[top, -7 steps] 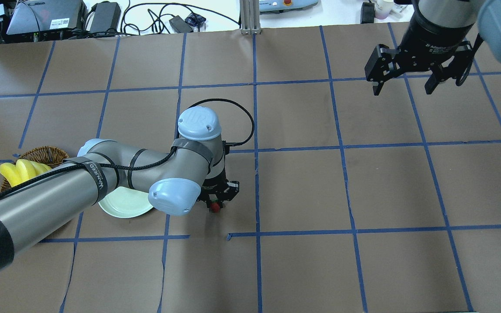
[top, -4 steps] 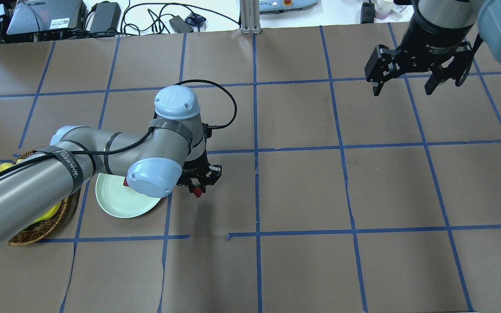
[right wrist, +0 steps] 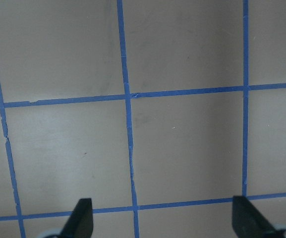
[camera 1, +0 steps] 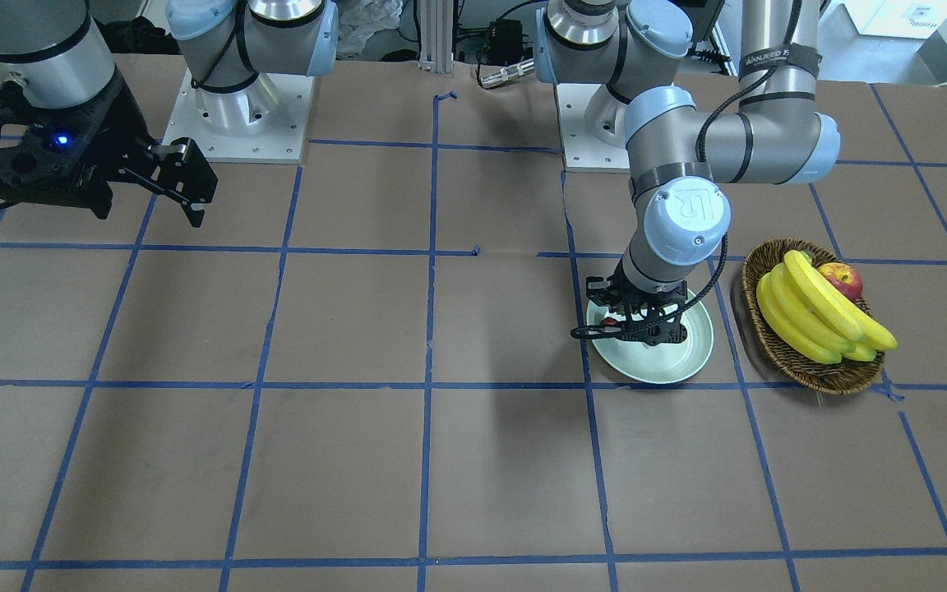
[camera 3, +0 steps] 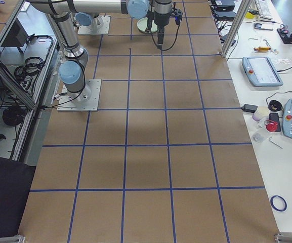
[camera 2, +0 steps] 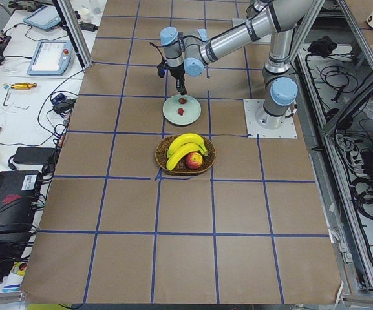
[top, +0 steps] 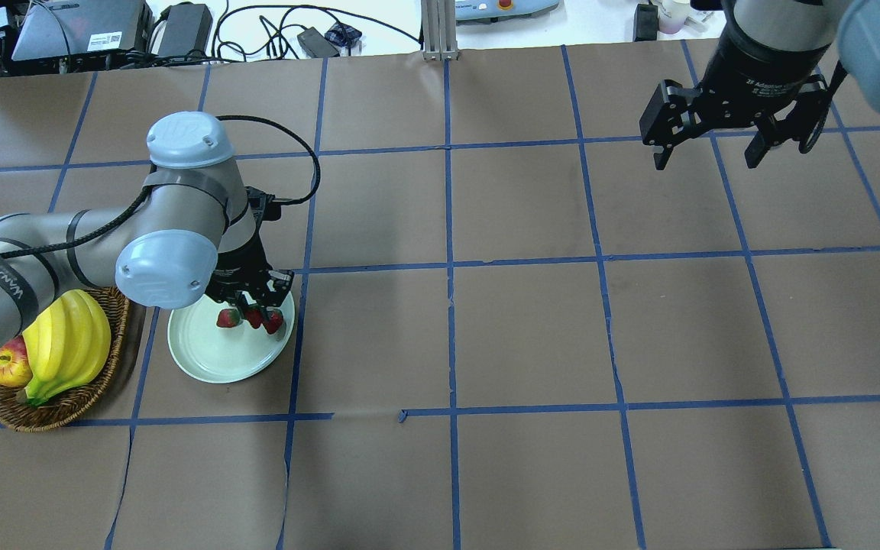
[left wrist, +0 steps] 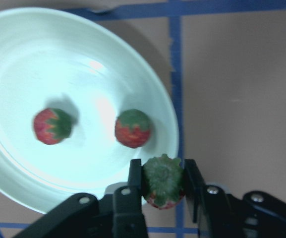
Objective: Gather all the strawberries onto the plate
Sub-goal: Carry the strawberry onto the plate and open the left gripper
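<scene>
The pale plate [top: 207,360] lies at the table's left with two strawberries on it, one [left wrist: 52,126] left of the other [left wrist: 133,128]. My left gripper [left wrist: 163,173] is shut on a third strawberry [left wrist: 162,182], cap up, held just above the plate's right rim. From overhead the held strawberry [top: 274,322] shows below the black fingers. In the front-facing view the plate [camera 1: 658,368] is partly hidden by the left wrist. My right gripper [top: 707,156] hangs open and empty over the far right of the table, far from the plate.
A wicker basket [top: 66,409] with bananas [top: 66,340] and an apple [top: 6,365] stands just left of the plate. Blue tape lines grid the brown table cover. Cables and devices lie beyond the far edge.
My left arm has swung left with the strawberry, from the table right of the plate to over the plate's right rim. The basket is now uncovered. The right arm has stayed put.
</scene>
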You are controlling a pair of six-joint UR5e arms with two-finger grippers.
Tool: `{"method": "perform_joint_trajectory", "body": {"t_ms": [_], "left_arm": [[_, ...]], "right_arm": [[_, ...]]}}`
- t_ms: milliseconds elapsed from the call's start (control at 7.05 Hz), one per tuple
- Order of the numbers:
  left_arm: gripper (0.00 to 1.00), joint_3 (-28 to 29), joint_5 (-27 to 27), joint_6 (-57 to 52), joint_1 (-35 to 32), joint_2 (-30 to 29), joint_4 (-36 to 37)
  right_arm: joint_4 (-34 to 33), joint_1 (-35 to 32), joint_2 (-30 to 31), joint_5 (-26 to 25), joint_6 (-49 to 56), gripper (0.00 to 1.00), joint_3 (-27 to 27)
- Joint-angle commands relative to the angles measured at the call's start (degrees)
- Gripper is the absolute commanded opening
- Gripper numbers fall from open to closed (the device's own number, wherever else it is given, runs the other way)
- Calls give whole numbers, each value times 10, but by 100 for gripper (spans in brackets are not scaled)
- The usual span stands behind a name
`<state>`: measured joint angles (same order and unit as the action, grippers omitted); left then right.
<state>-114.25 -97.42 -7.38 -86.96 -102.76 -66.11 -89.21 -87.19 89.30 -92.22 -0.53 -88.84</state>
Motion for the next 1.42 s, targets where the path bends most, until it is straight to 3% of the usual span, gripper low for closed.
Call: {"method": "perform_joint_trajectory", "body": {"t_ms": [0,142,284,568,994,1277], "left_arm": [[17,-44,-14,-57,31,1,28],[72,-45,-13,-57,31,0,27],[98,-41,-6,-55,31,0,27],[100,9,-7,-53,24,20,7],[100,221,34,-48,15,54,-234],[100,301,55,-31,-16,73,-268]], "right_arm": [[0,0,0,0,0,100,0],[0,0,0,0,0,100,0],[0,0,0,0,0,100,0],[0,0,0,0,0,100,0],[0,0,0,0,0,100,0],[1,0,0,0,0,100,-1]]}}
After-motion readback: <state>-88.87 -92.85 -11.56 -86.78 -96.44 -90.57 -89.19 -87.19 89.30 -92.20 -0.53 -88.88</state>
